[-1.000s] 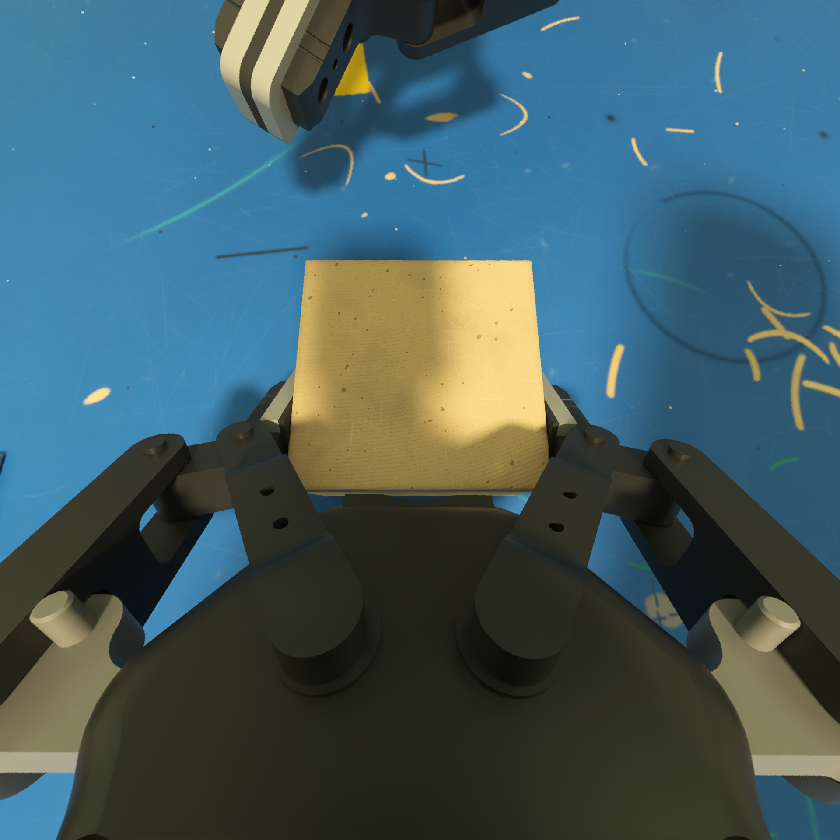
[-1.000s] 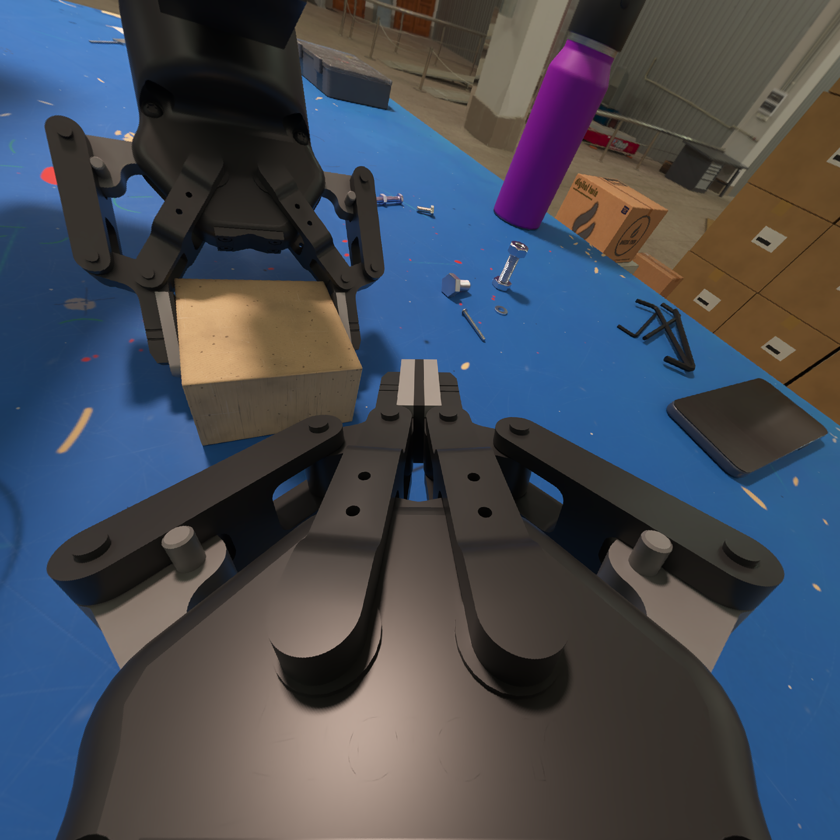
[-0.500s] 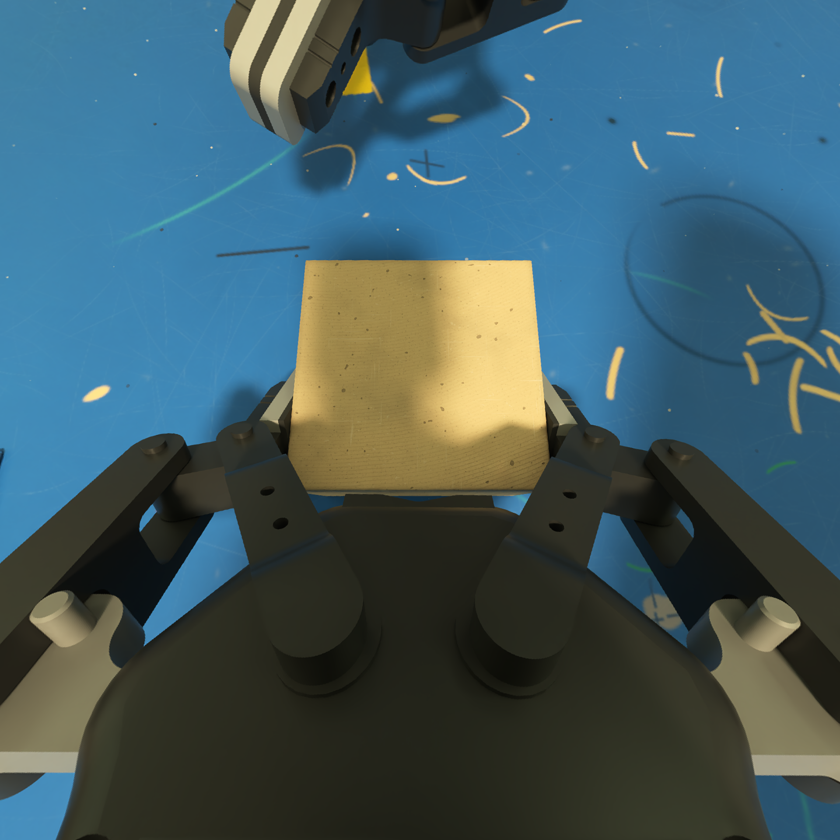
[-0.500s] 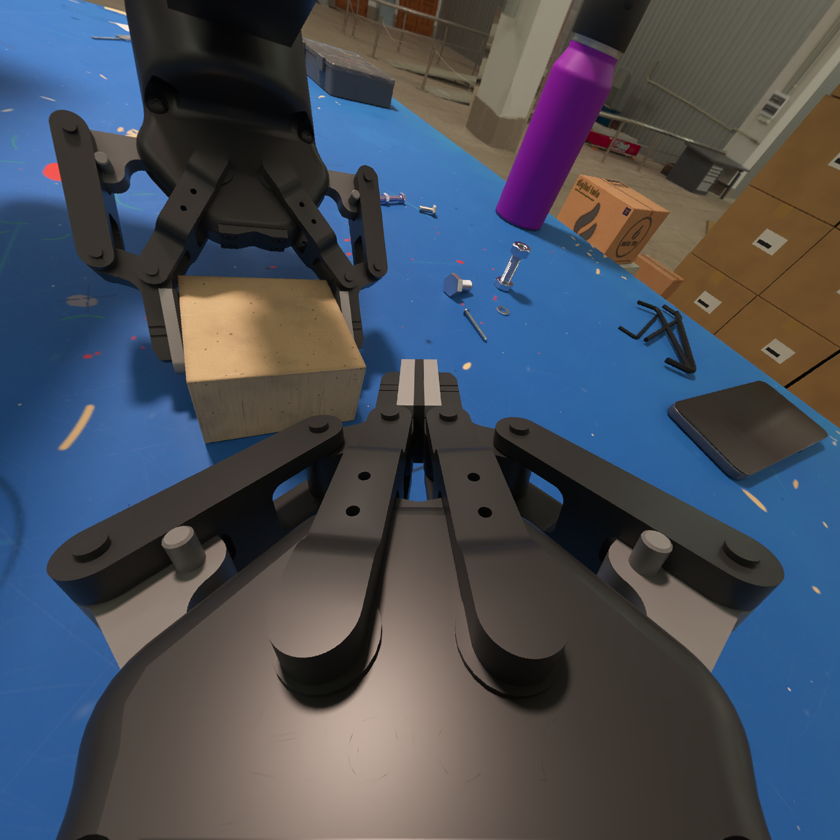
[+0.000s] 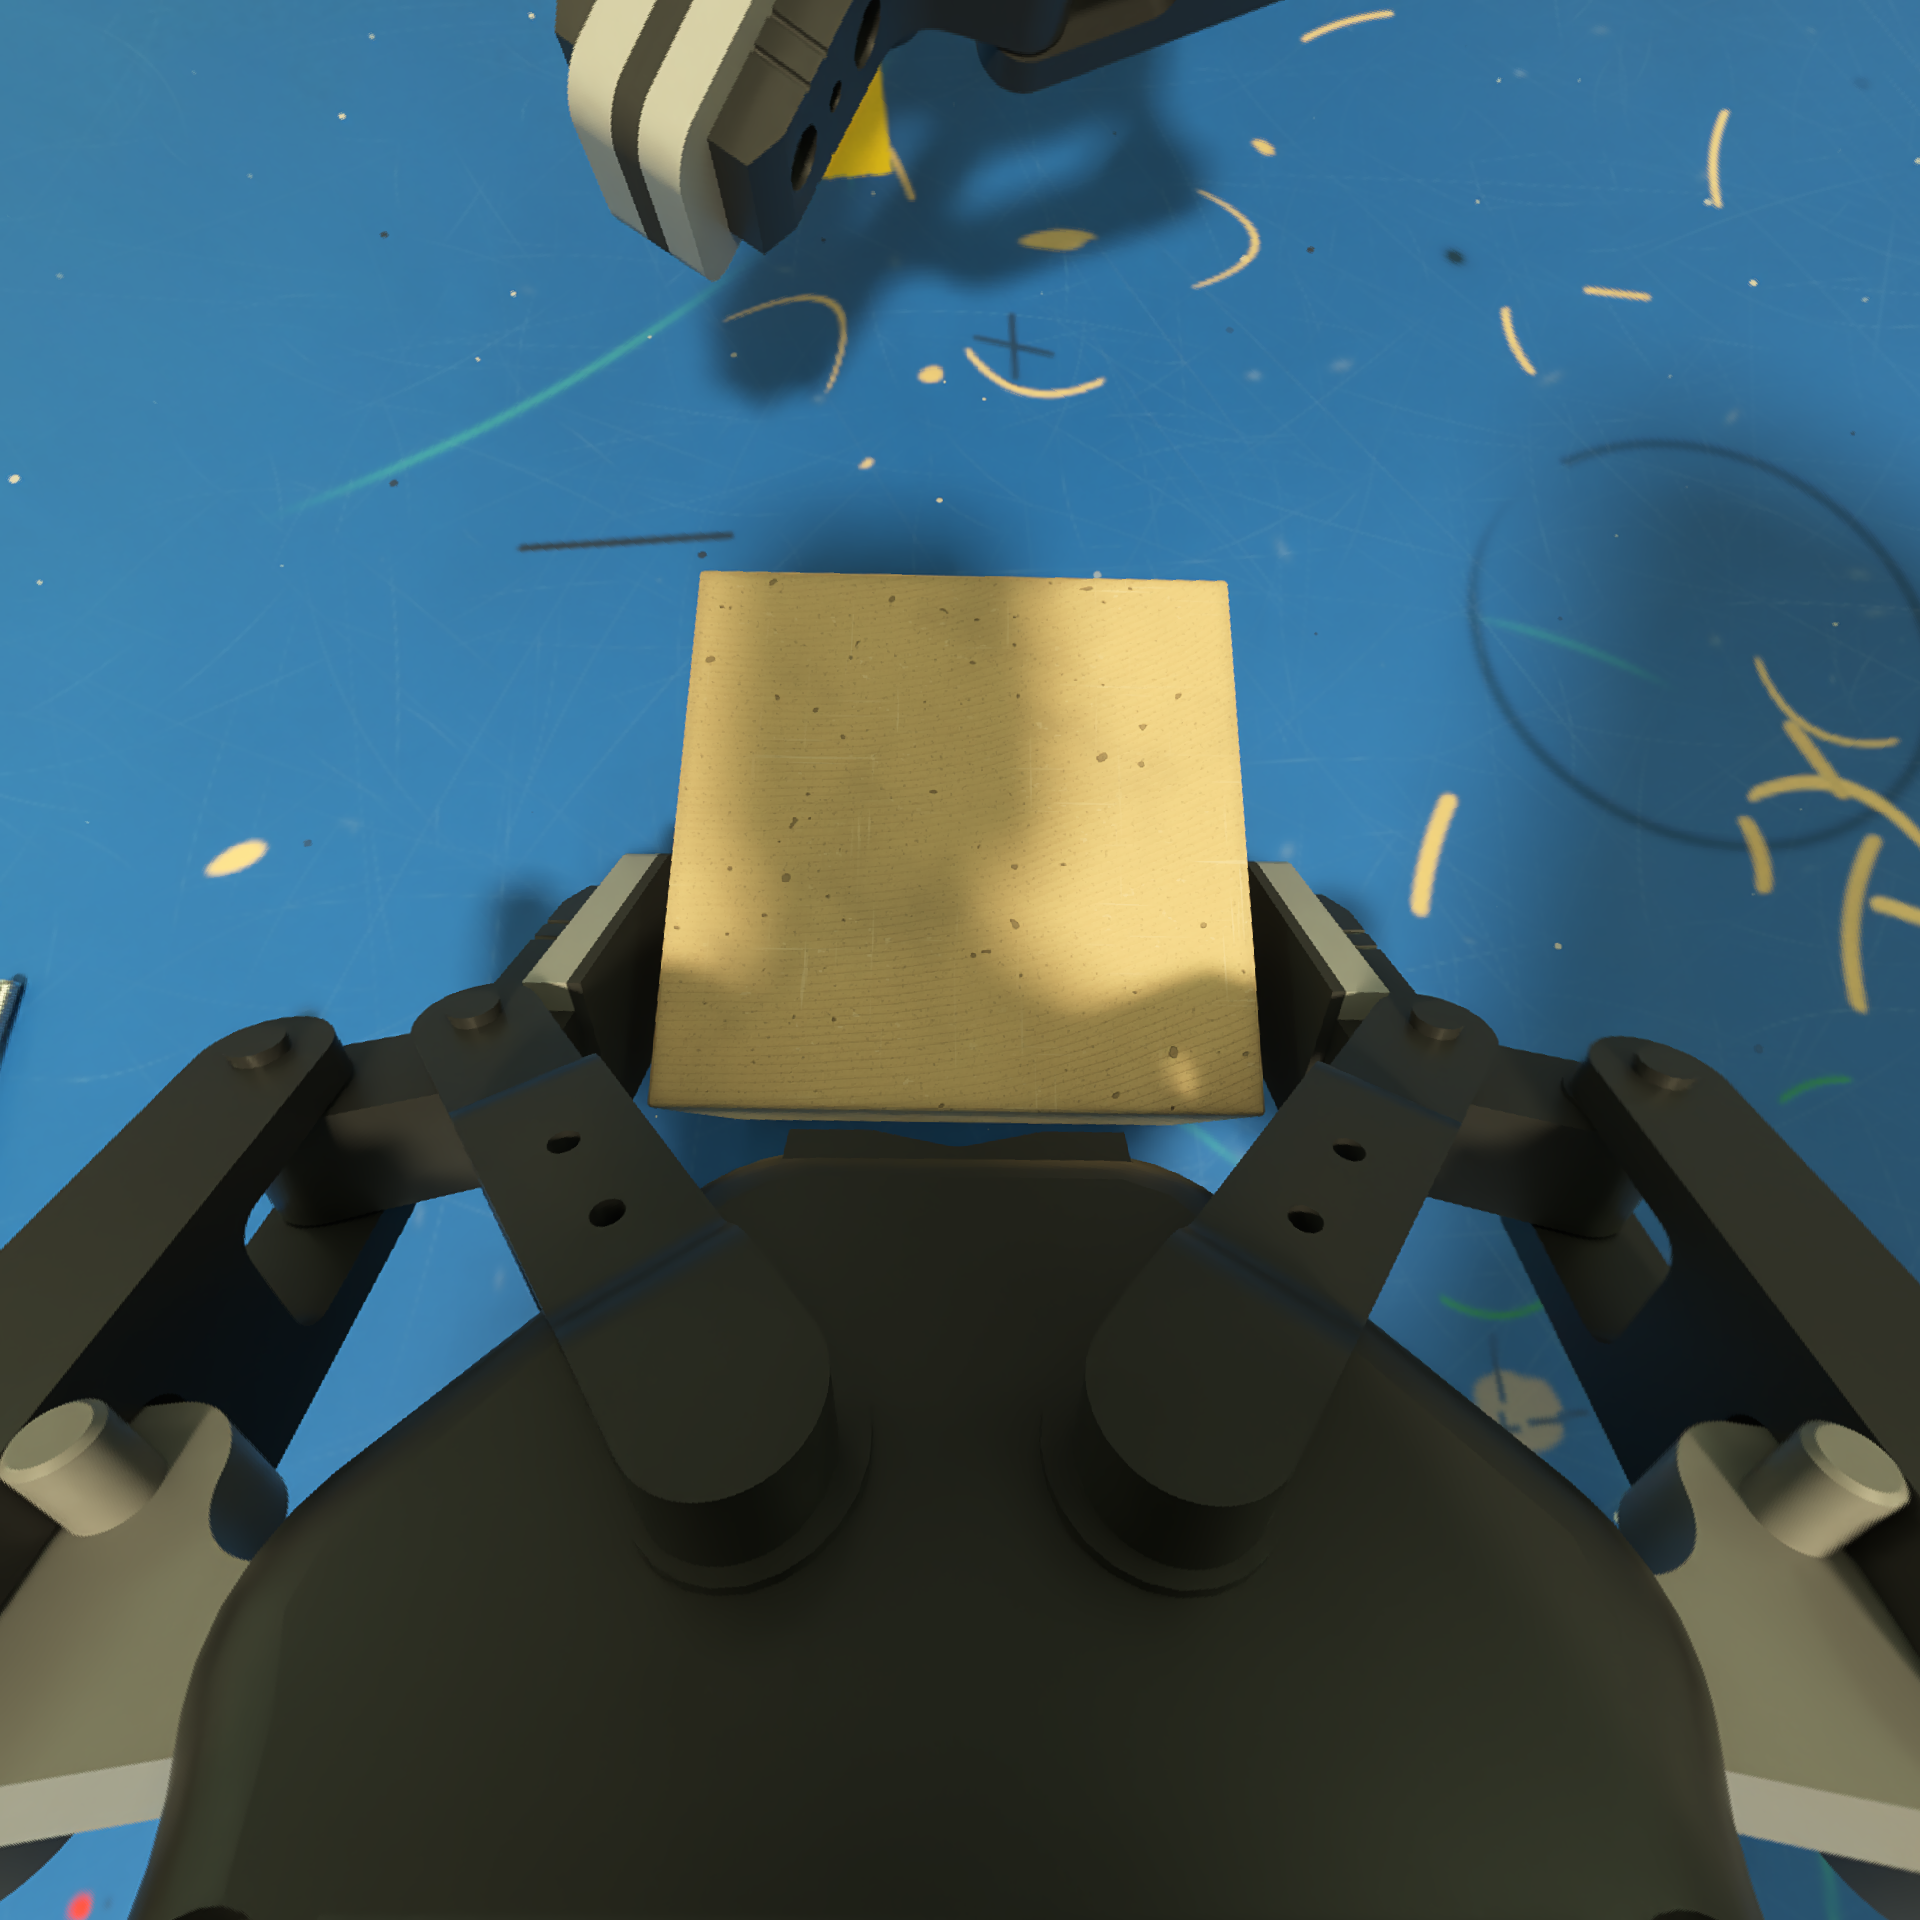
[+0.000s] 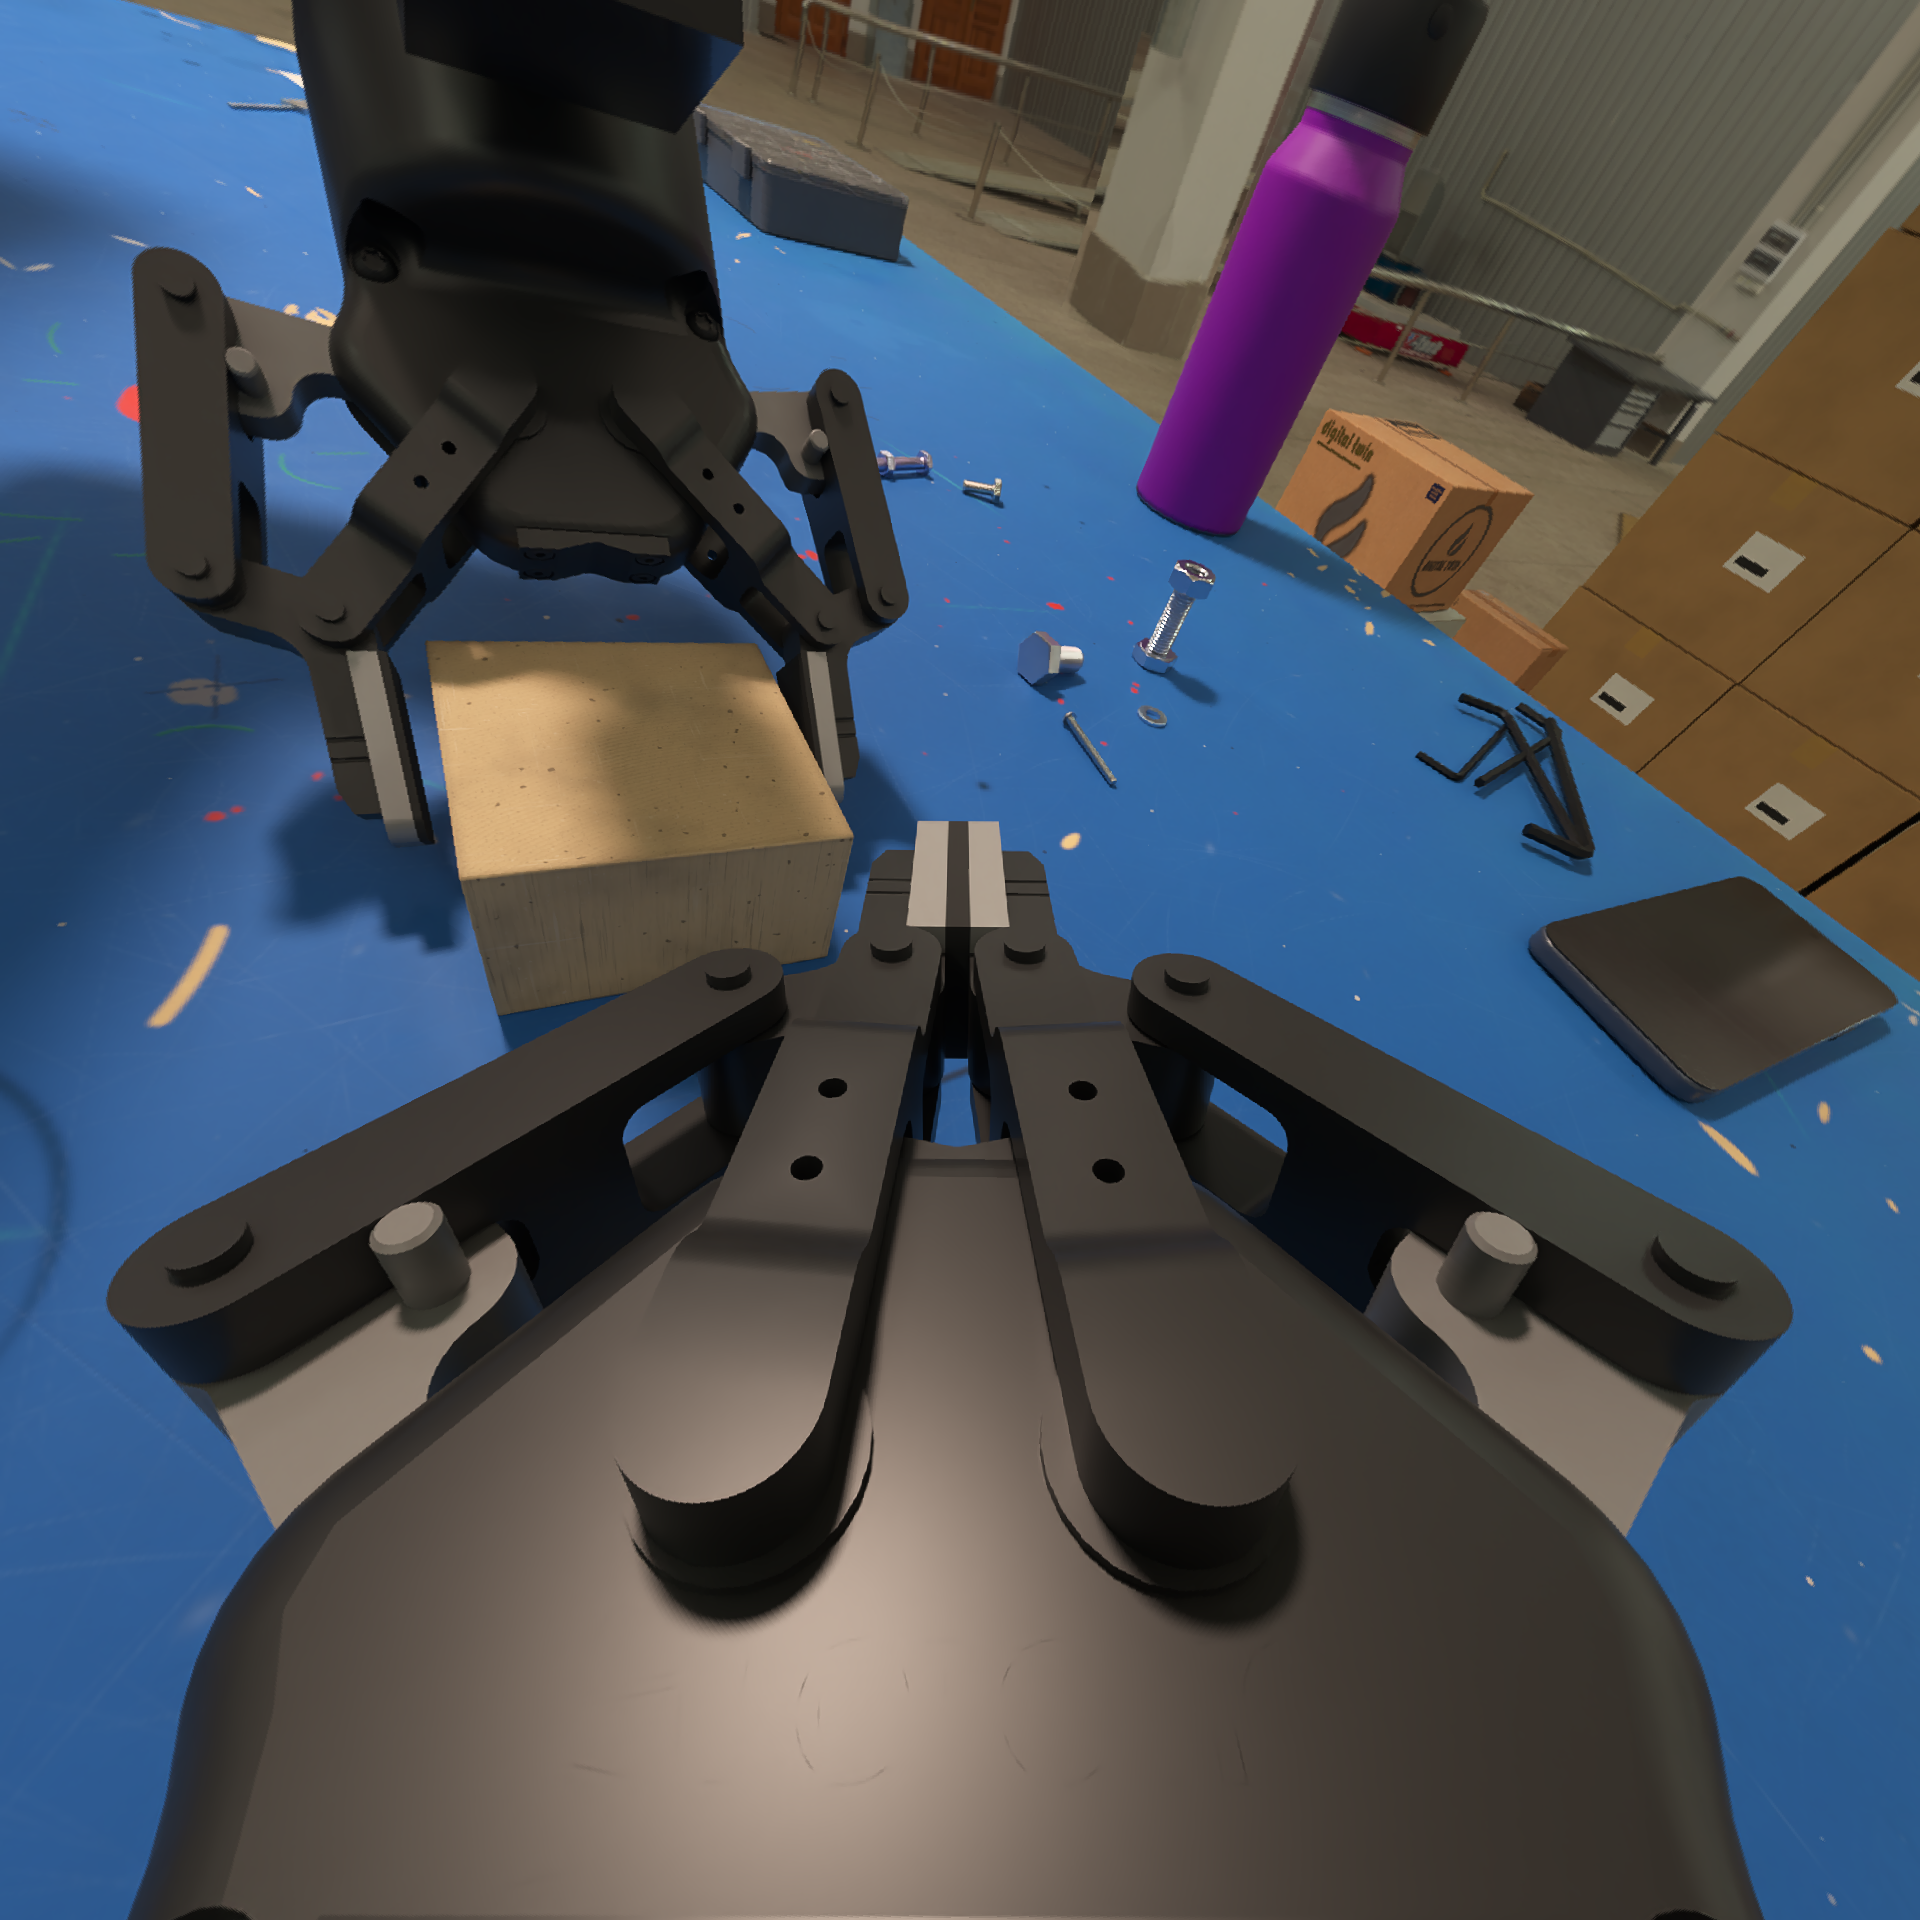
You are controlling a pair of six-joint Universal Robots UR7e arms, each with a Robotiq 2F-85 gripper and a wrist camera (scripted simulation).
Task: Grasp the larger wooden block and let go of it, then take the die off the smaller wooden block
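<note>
The larger wooden block rests flat on the blue table; it also shows in the right wrist view. My left gripper straddles it from above, open, with each pad a small gap off the block's sides. Its fingers show either side of the block in the right wrist view. My right gripper is shut and empty, hovering just right of the block; it also shows at the top of the left wrist view. The smaller block and the die are not in view.
A purple bottle stands at the table's far edge, next to a cardboard box. Bolts, a nail and a washer lie right of the block. Black hex keys and a dark flat slab lie farther right.
My left gripper has opened: its pads were pressed against the block's sides and now stand off them. The block stays on the table. The right gripper has barely moved.
</note>
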